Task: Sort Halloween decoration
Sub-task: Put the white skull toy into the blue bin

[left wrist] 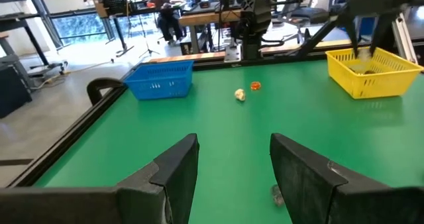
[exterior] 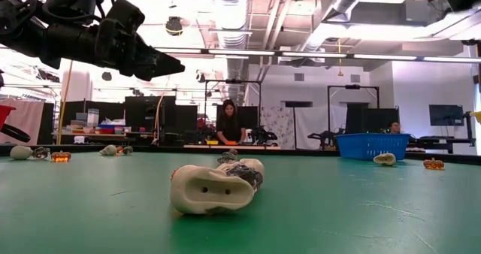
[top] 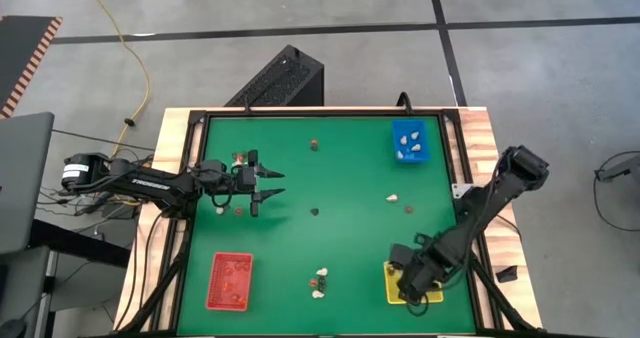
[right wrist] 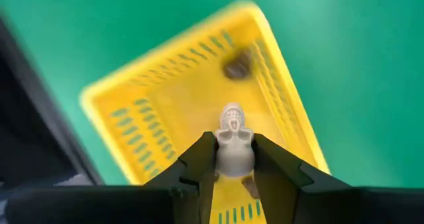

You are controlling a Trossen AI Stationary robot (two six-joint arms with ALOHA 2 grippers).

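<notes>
Right end effector (right wrist: 234, 159), at the lower right of the high view, hangs over the yellow tray (right wrist: 165, 111) with its fingers pressed against both sides of a cream skull trinket (right wrist: 234, 143); a dark trinket (right wrist: 237, 65) lies in the tray's far corner. In the high view that arm (top: 470, 218) runs from its base at the right edge, elbow bent, down to the tray (top: 392, 290).

Left end effector (top: 272, 184) sits in the left half of the high view, its arm (top: 150, 181) stretched almost level from the left edge toward the middle; its fingers (left wrist: 173, 168) stand apart with nothing between them, held above the green surface (top: 340, 168). In the low view it hangs in the upper left, clear of the surface.

Closest in the low view, a cream trinket (exterior: 214, 186) lies on its side at centre frame. Bottom centre of the high view holds a small cluster of trinkets (top: 320, 280); the red tray (top: 229, 280), lower left, has reddish pieces in it. More lie loose: a dark one (top: 314, 211) at the centre, a cream one (top: 392, 197) and a brownish one (top: 407, 208) to its right, another (top: 313, 144) near the top edge, and a few under the left end effector (top: 222, 209). Blue tray (top: 410, 142), upper right, holds whitish pieces.

Beyond the surface, a person (exterior: 228, 125) sits at a desk.
</notes>
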